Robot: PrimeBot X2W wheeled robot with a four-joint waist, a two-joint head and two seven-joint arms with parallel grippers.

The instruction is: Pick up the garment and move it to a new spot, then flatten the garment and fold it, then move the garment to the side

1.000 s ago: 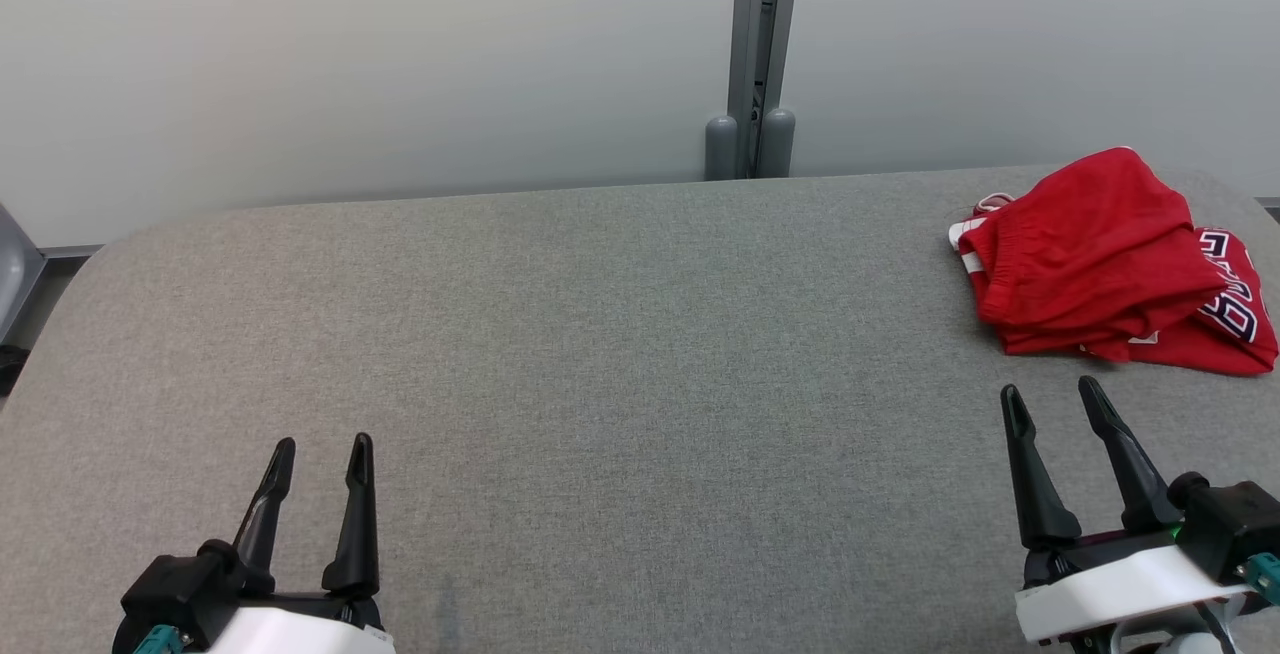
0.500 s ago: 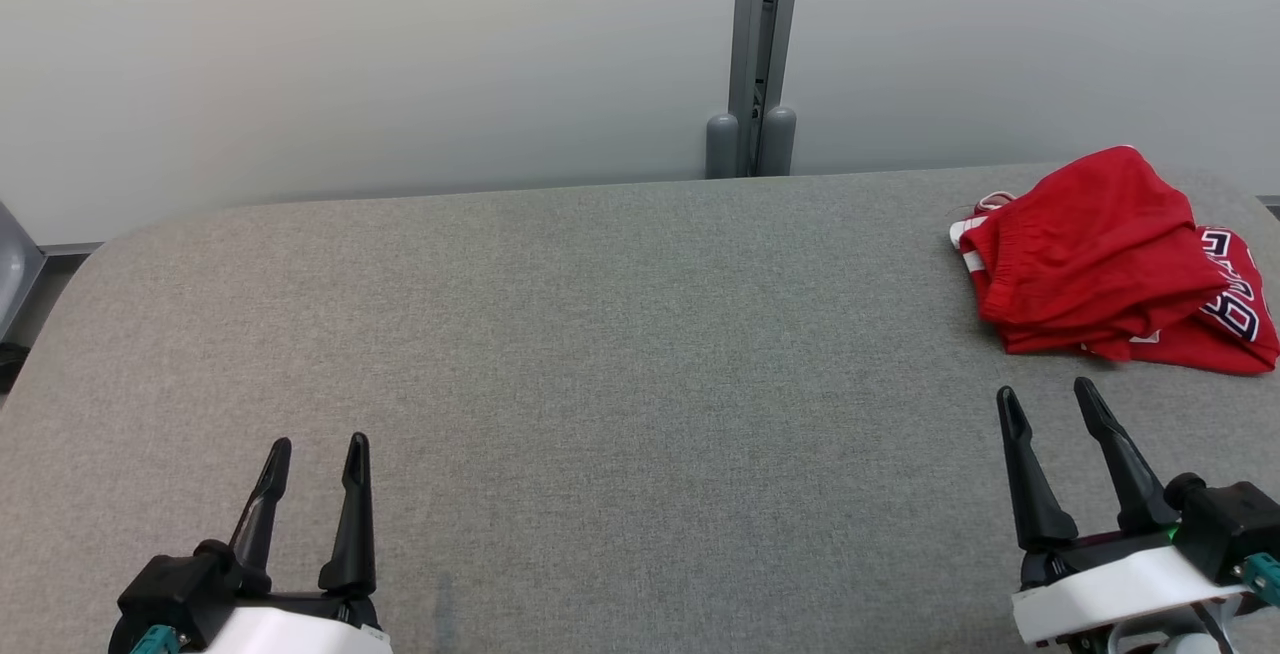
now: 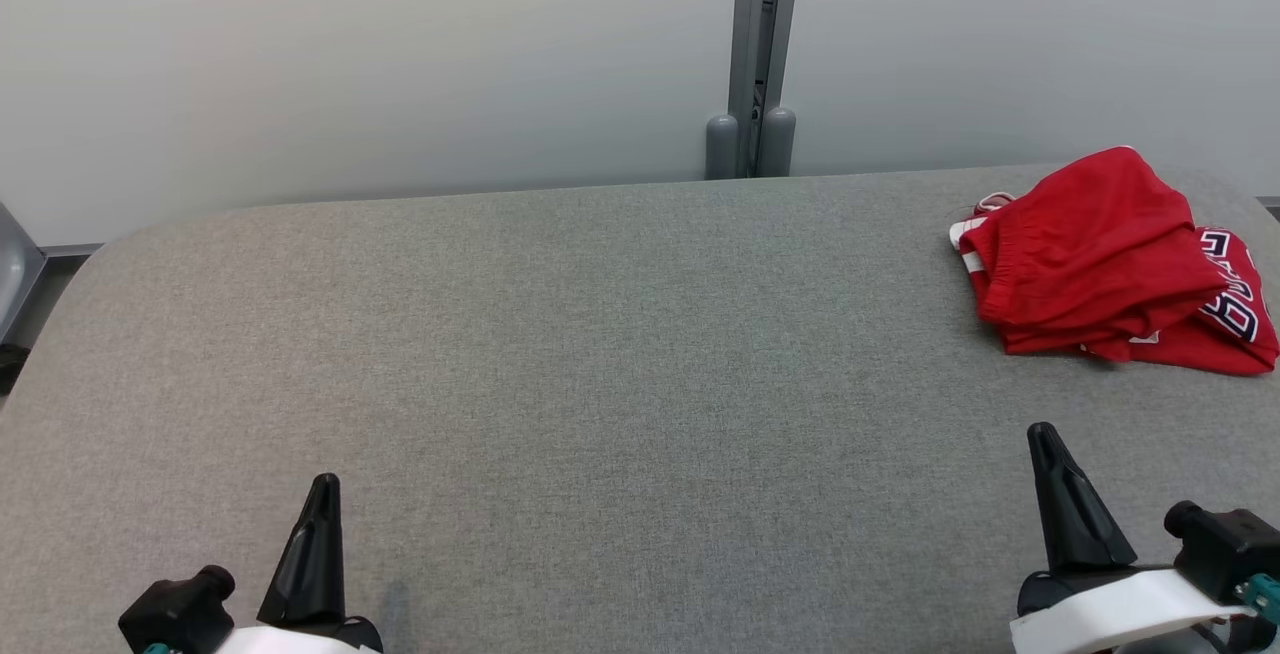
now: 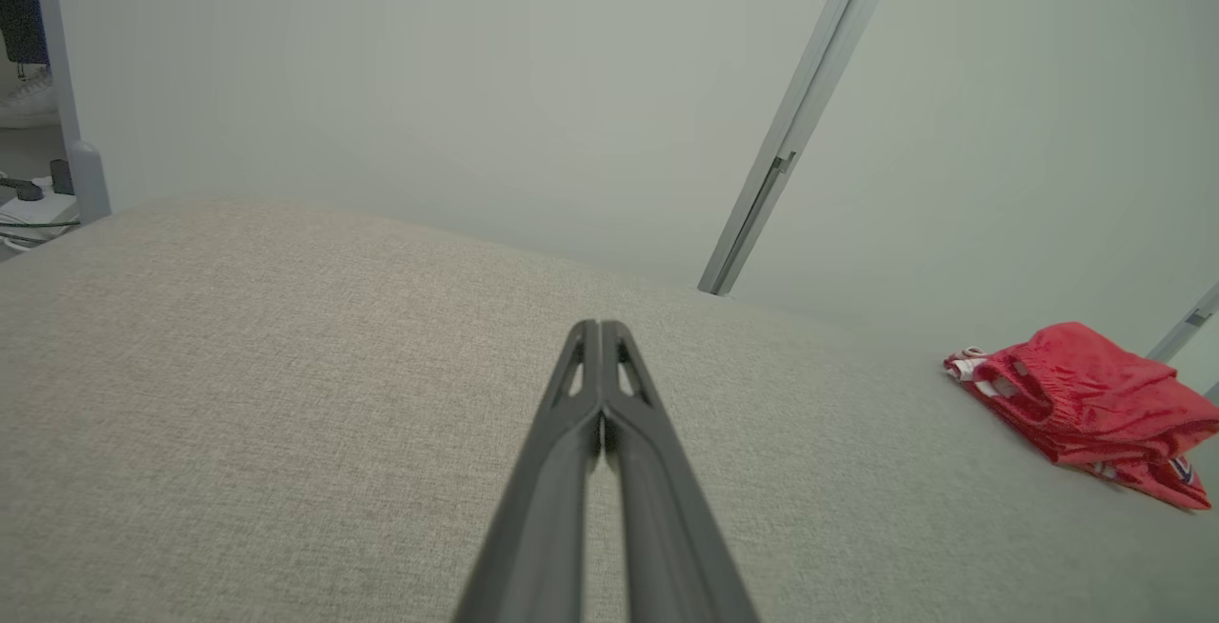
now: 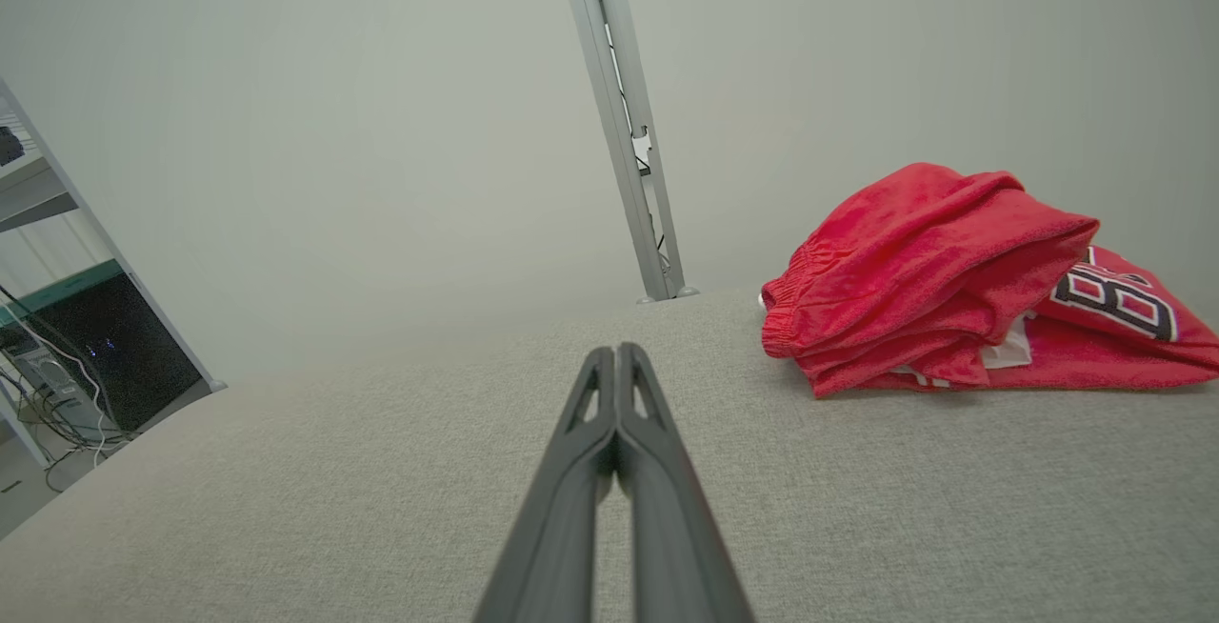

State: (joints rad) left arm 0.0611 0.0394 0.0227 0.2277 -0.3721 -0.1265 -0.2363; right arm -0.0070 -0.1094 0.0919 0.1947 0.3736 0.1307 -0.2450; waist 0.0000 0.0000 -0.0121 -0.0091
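The garment (image 3: 1105, 259) is a pair of red shorts with white trim and dark lettering, lying folded in a heap at the far right of the grey padded table (image 3: 600, 354). My right gripper (image 3: 1045, 434) hovers near the front right edge, a short way in front of the garment (image 5: 938, 294), shut and holding nothing. At the front left, far from the garment (image 4: 1081, 404), my left gripper (image 3: 325, 484) is shut too, empty. Both wrist views show the fingers pressed together: left gripper (image 4: 600, 328), right gripper (image 5: 616, 351).
A grey metal post (image 3: 755, 54) rises behind the table's far edge against a pale wall. A shelf unit with cables (image 5: 57, 337) stands off the table's left end. Bare fabric spreads between the two grippers.
Both grippers have gone from open to shut and sunk a little. The garment has not moved.
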